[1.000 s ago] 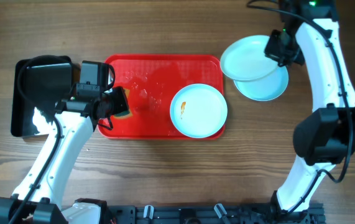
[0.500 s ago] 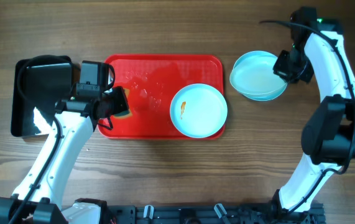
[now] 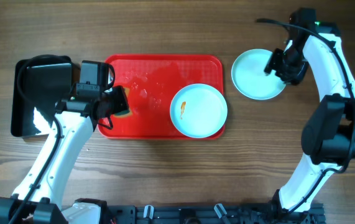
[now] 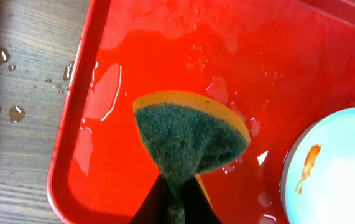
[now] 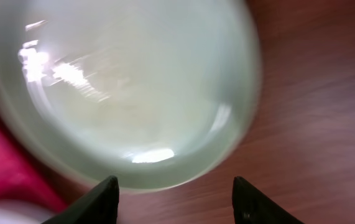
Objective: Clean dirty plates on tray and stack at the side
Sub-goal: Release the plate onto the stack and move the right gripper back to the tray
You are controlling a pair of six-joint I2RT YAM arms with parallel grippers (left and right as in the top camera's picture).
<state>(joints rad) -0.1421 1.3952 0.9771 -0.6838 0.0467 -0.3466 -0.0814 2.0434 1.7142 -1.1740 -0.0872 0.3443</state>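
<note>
1. Wood-grain table (image 3: 165,25) spreads under both arms
2. Red tray (image 3: 158,124) lies beneath the left gripper (image 4: 176,202), its floor wet and glistening
3. Black tray (image 3: 20,106) sits to the left of that gripper, just beside the red tray
4. Smeared plate (image 3: 199,111) rests on the red tray, to the left gripper's right
5. Two stacked plates lie on the wood off the tray, straight ahead of the right gripper (image 5: 177,202), whose fingers are spread wide with nothing between them
6. Sponge (image 4: 189,134), green face up with a yellow edge, is folded and pinched tight in the left gripper
7. Orange smear (image 4: 308,165) marks the smeared plate
8. Water drops (image 4: 15,112) dot the wood left of the sponge
</note>
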